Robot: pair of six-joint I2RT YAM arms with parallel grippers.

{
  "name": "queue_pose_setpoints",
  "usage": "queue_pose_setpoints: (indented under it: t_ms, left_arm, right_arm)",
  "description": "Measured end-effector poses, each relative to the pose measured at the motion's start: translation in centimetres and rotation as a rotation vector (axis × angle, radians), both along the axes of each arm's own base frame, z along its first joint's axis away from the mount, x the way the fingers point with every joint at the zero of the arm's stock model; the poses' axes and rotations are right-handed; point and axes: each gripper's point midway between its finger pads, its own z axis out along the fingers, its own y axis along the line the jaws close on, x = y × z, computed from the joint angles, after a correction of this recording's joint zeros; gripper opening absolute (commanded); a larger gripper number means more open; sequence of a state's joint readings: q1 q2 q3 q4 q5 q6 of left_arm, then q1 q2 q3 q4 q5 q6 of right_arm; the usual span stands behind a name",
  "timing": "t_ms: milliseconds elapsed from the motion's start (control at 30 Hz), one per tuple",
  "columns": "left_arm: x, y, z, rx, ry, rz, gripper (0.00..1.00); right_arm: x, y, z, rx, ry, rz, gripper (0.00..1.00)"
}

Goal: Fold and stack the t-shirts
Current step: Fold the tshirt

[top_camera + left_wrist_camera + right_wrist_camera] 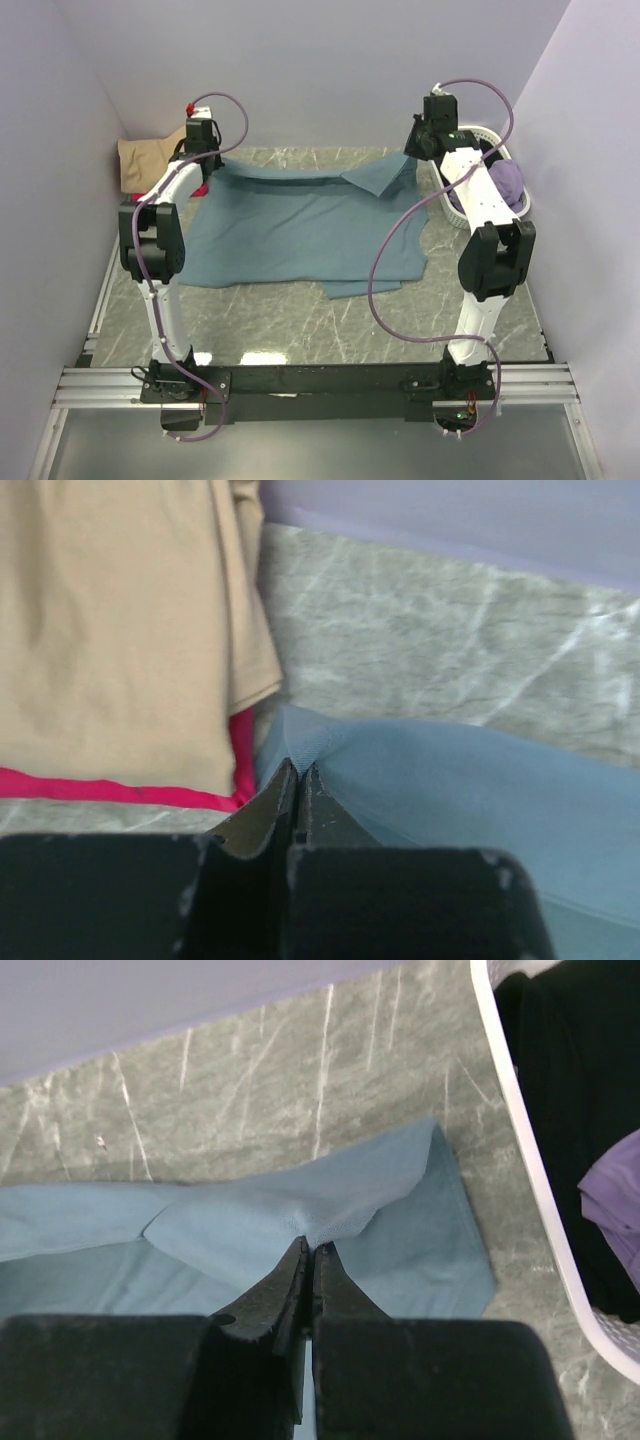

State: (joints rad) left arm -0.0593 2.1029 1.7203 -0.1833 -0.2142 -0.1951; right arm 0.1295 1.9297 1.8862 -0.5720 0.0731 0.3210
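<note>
A large teal-blue t-shirt [300,230] lies spread across the middle of the table. My left gripper [205,165] is shut on its far left edge [330,750], beside a folded tan t-shirt [110,630] that lies on a red one [120,792] at the back left [145,160]. My right gripper [422,140] is shut on the far right corner of the teal shirt [300,1215] and holds it lifted, the cloth folding over. Lilac [612,1210] and black [570,1070] shirts lie in the basket.
A white lattice-sided basket [452,205] stands at the right, beside my right arm; its rim [530,1180] runs close to the lifted corner. Walls close the table at the back and both sides. Marble tabletop [330,325] shows in front of the shirt.
</note>
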Motion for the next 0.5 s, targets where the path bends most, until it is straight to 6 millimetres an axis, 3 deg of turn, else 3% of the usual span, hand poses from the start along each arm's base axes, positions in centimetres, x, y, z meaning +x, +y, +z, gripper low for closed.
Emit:
queue_pose_setpoints:
  t_ms: [67, 300, 500]
  left_arm:
    - [0.2, 0.5, -0.3, 0.028, 0.021, 0.010, 0.01]
    - [-0.7, 1.3, -2.1, 0.072, 0.091, 0.017, 0.01]
    - [-1.2, 1.6, -4.2, 0.088, 0.150, 0.025, 0.01]
  right_arm:
    - [-0.2, 0.0, -0.2, -0.004, 0.011, -0.001, 0.00]
    - [-2.2, 0.1, -3.9, -0.023, 0.125, -0.001, 0.00]
    - [-3.1, 0.2, -4.9, -0.033, 0.174, -0.002, 0.00]
